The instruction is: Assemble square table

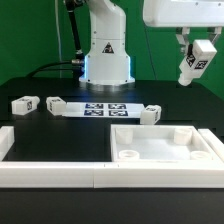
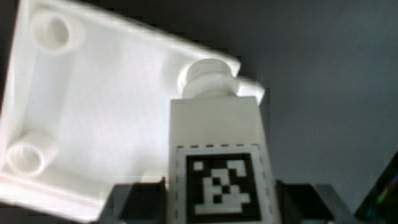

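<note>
The square table top (image 1: 190, 152), a white tray with a raised rim and round corner sockets, lies on the table at the exterior view's lower right. My gripper (image 1: 195, 52) hangs high above its far right side, shut on a white tagged leg block (image 1: 198, 64) that is tilted. In the wrist view the held leg (image 2: 217, 150) runs out between the dark fingers (image 2: 139, 203), its far end over a corner socket (image 2: 210, 70) of the top (image 2: 107, 100). Three more leg blocks lie on the table: two at the left (image 1: 25, 104) (image 1: 55, 104), one by the top's far edge (image 1: 150, 113).
The marker board (image 1: 103, 108) lies flat mid-table in front of the robot base (image 1: 107, 55). Long white border rails (image 1: 50, 160) run along the front and left edge.
</note>
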### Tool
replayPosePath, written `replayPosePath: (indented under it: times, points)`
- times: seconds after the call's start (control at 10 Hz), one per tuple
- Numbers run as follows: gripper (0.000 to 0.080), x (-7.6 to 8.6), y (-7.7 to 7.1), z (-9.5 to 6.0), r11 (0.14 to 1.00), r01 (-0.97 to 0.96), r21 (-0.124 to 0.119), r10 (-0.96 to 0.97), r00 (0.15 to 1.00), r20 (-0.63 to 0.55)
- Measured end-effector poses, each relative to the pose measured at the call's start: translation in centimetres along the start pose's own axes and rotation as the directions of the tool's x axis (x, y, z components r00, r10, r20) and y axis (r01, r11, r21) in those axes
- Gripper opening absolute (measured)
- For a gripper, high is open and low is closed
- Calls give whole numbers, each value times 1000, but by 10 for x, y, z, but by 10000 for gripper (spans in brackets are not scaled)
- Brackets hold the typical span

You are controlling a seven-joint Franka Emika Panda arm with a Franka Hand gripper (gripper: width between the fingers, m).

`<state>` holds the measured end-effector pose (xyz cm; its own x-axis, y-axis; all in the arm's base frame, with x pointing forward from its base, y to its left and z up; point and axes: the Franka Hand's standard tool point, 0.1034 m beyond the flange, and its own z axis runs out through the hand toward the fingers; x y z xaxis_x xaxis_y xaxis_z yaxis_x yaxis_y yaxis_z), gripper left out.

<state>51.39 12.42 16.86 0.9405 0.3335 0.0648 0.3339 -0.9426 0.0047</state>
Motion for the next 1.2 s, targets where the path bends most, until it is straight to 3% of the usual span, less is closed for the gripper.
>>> replayPosePath:
  times: [0.1,0.2,0.3,0.5,0.6,0.8,1.2]
  points:
    - [290,0,1,3,1000,1,-3,-1,999,-38]
    - [290,12,8,14,1000,27,-10,-28,986,-166]
    - [290,22,20,18,1000,26,-11,-28,978,-208]
    - [290,76,41,6,1000,-17,-23,7,927,-375]
    - [290,85,40,11,999,-24,-34,6,895,-445]
    - [290,81,50,12,997,-33,-76,-15,828,-560]
    - [290,79,52,19,996,-40,-79,-13,821,-571]
